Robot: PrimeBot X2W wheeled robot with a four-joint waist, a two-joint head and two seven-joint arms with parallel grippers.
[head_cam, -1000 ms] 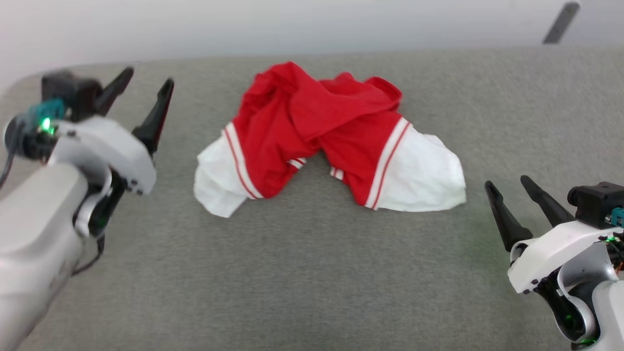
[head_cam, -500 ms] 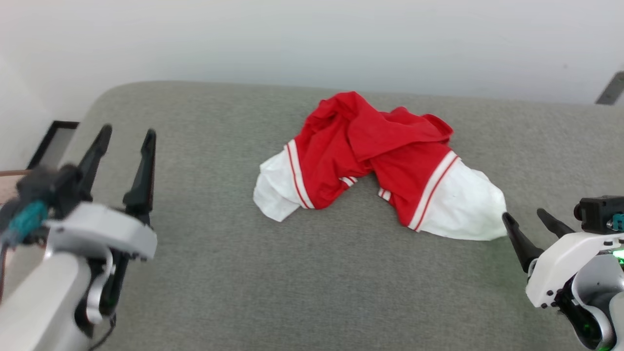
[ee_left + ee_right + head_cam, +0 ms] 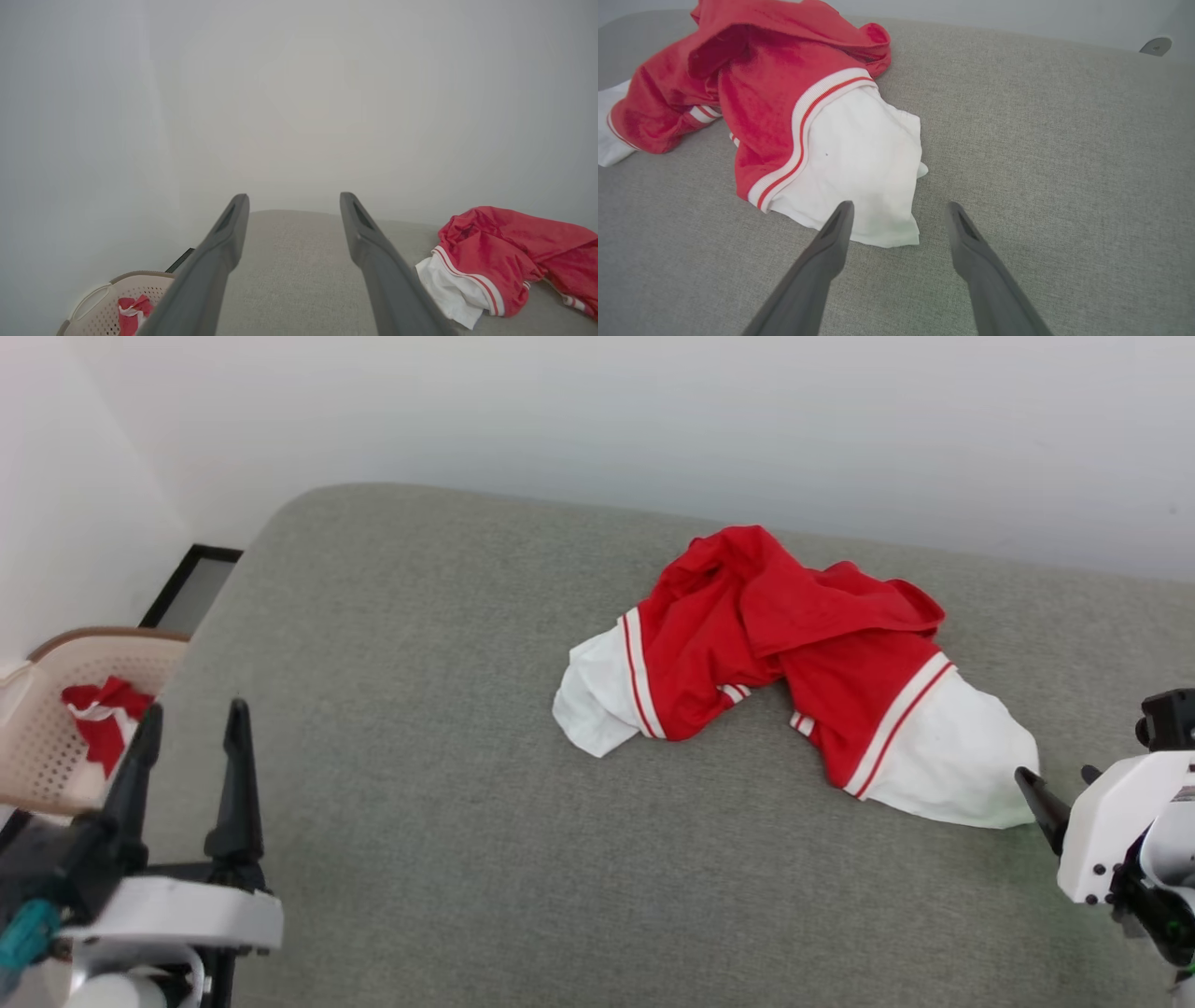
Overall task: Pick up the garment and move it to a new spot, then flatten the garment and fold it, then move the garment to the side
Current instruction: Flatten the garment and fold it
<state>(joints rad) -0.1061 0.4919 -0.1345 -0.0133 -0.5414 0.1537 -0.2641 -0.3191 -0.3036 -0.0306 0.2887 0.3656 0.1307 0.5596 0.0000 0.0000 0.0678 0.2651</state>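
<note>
lying crumpled, garment (image 3: 794, 644) near right claw (image 3: 899, 205)

Head camera looks down across the grey upholstered surface (image 3: 420, 784). Left wrist camera faces the wall (image 3: 299, 93); right wrist camera angles down close. All share the red jersey shirt (image 3: 775, 644).

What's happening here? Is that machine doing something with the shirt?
A two-armed robot is about to deal with a crumpled red and white shirt lying on a grey padded surface. Nothing is held yet: both pincers are open. The right pincer is poised close to the shirt's white sleeve. The left pincer hovers off to the side, near a beige basket with some red cloth in it.
</note>
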